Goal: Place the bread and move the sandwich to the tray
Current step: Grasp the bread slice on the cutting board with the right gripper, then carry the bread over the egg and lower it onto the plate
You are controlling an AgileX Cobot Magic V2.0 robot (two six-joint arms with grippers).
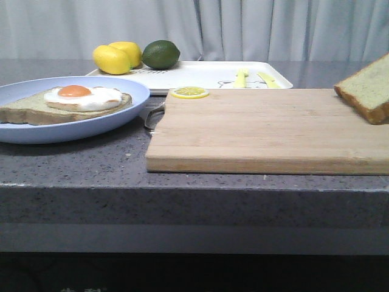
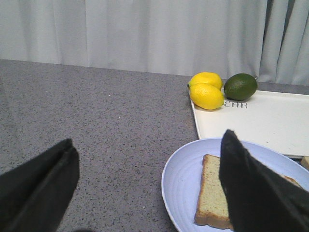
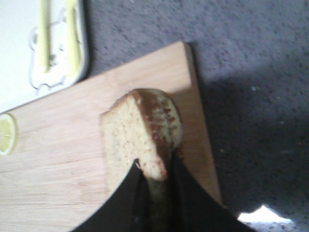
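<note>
Black fingertips (image 3: 145,193) of the right gripper (image 3: 155,191) fill the near edge of the right wrist view, pinched tight on the bread (image 3: 140,133), which stands on edge between them, crust outward, over the far right part of the wooden cutting board (image 1: 261,131). In the front view the slice appears tilted and seemingly clear of the board, though I cannot tell for certain.

Over on the other side, the left gripper (image 2: 145,188) hangs wide apart and holds nothing, with the light-blue plate (image 2: 181,179) just beyond and partly under its right finger. On that plate lies the sandwich (image 1: 67,103), so far one slice topped with a fried egg (image 1: 82,96).

To do this step well, I judge the right arm should carry the bread across the board towards the plate, level it flat, and lower it squarely over the egg before letting go, so it does not slide off.

Beyond the board sits the tray (image 1: 200,76), carrying two lemons (image 1: 117,58) and an avocado (image 1: 160,54) at its far-left end. One lemon slice (image 1: 189,92) rests on the board's far corner. Everything stands on a speckled grey countertop (image 1: 73,164) before pale curtains (image 1: 194,27).
</note>
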